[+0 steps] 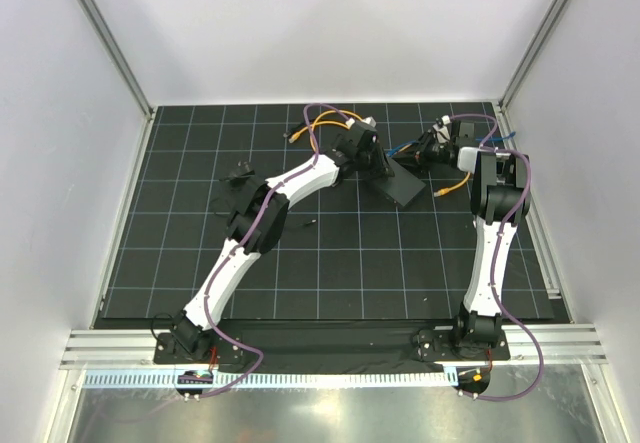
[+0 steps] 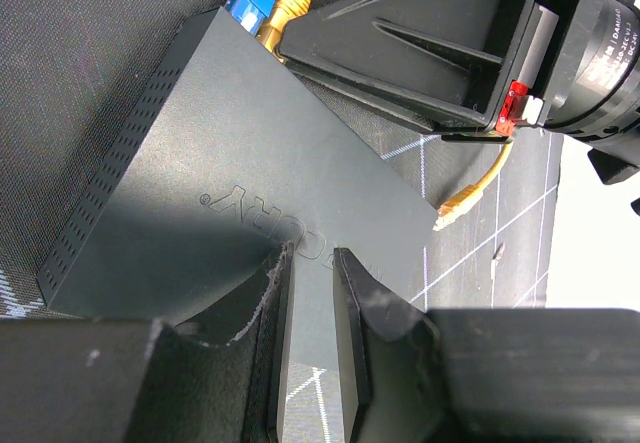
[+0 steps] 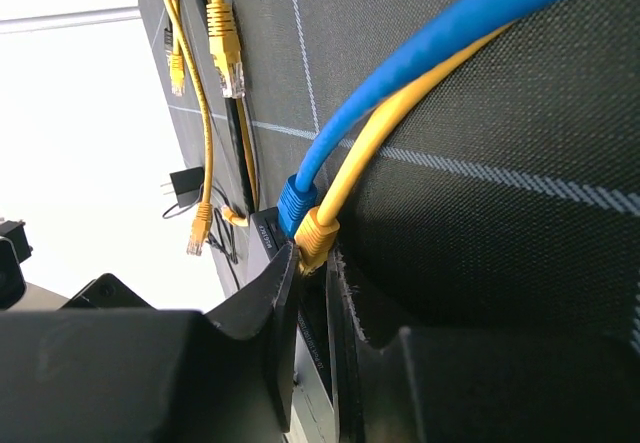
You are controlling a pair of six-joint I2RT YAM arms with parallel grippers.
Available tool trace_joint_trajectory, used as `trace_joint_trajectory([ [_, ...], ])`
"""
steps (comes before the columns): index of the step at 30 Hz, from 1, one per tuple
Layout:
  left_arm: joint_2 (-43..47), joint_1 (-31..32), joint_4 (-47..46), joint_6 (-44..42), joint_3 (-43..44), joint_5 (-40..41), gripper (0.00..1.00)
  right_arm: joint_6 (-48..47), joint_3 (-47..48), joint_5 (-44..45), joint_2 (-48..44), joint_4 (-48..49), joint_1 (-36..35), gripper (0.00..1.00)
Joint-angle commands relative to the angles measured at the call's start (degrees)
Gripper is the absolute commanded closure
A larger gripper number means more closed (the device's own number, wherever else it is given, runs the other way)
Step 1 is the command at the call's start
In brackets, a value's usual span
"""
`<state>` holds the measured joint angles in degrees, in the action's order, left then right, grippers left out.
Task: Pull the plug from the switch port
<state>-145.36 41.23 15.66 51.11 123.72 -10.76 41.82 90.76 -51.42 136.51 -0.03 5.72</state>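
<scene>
- Yellow plug [image 3: 316, 235]: one, seated in edge port of black switch [image 2: 250, 193], far centre-right of grid mat [image 1: 330, 263]; extraction not done.
- Blue plug [image 3: 296, 203]: one, seated alongside, touching.
- Right gripper [image 3: 312, 263]: closed around yellow plug; pull outstanding.
- Left gripper [image 2: 310, 258]: partly closed over switch's top face.
- Loose yellow plugs [image 3: 225, 63]: at least three, lying apart.

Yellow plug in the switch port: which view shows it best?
The right wrist view: the yellow plug sits close up beside the blue plug, between the fingertips of the right gripper. The left wrist view shows part of it at the far edge of the network switch; the top view is too distant.
</scene>
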Motion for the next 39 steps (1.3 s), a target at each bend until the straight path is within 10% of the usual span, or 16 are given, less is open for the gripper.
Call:
trace_joint_trajectory([
  [1, 0.5, -0.1, 0.0, 0.7, -0.2, -0.7, 0.74, -1.8, 0.2, 4.0, 1.0, -2.6, -0.8, 0.97],
  [17, 0.4, -0.1, 3.5, 1.8, -1.5, 3.1, 0.74, 16.0, -6.9, 7.7, 1.2, 20.2, 0.2, 0.99],
  [39, -1.4, 0.0, 4.9, 1.6, 0.4, 2.7, 0.74, 18.2, -12.5, 16.5, -3.3, 25.3, 1.8, 0.99],
])
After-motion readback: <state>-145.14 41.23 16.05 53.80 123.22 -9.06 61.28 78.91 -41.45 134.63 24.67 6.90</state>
